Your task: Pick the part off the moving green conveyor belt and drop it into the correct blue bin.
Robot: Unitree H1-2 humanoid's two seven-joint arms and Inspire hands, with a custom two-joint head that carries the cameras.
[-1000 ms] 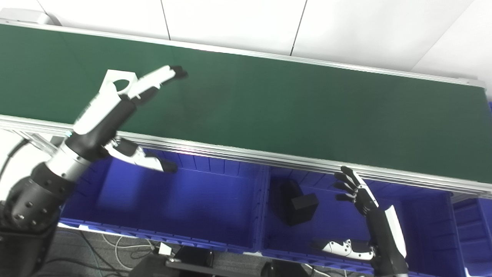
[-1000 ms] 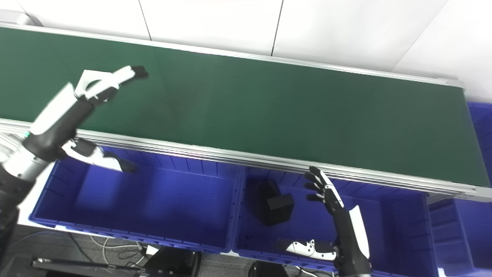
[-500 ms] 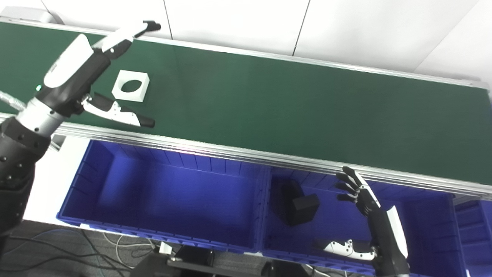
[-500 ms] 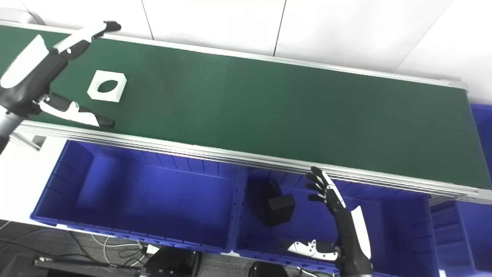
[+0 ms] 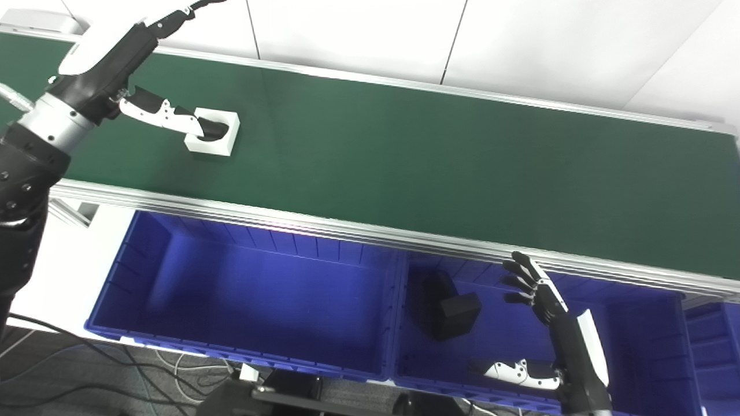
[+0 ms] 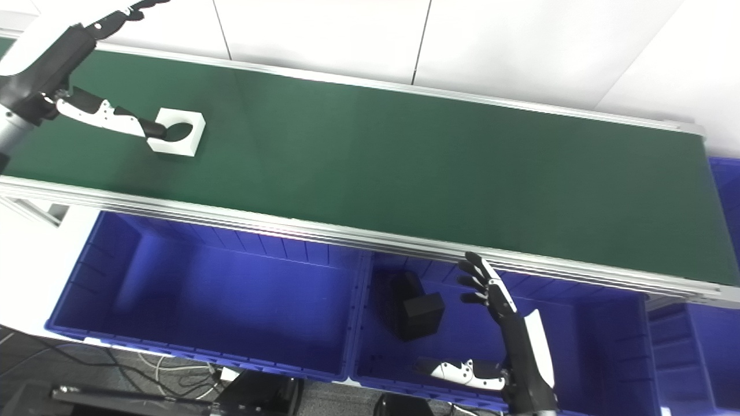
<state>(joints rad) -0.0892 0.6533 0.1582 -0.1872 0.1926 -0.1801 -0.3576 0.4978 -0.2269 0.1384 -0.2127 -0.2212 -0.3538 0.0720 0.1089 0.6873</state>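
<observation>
A white square part (image 5: 228, 143) with a round hole lies on the green conveyor belt (image 5: 404, 156) near its left end. My left hand (image 5: 113, 63) is open above the belt's far left. Its fingers point up past the top edge, and its thumb (image 5: 167, 115) reaches right with the tip over the part's hole. It does not grip the part. My right hand (image 5: 549, 309) is open and empty, fingers spread, above the middle blue bin (image 5: 509, 346).
A large blue bin (image 5: 243, 300) stands below the belt's front rail at the left. The middle bin holds two black blocks (image 5: 451, 306). A third blue bin (image 5: 711, 341) shows at the right edge. Cables lie on the floor.
My left hand rose from the belt's front edge to the far left side. The white part rode right along the belt and now lies under the thumb tip. My right hand stayed put.
</observation>
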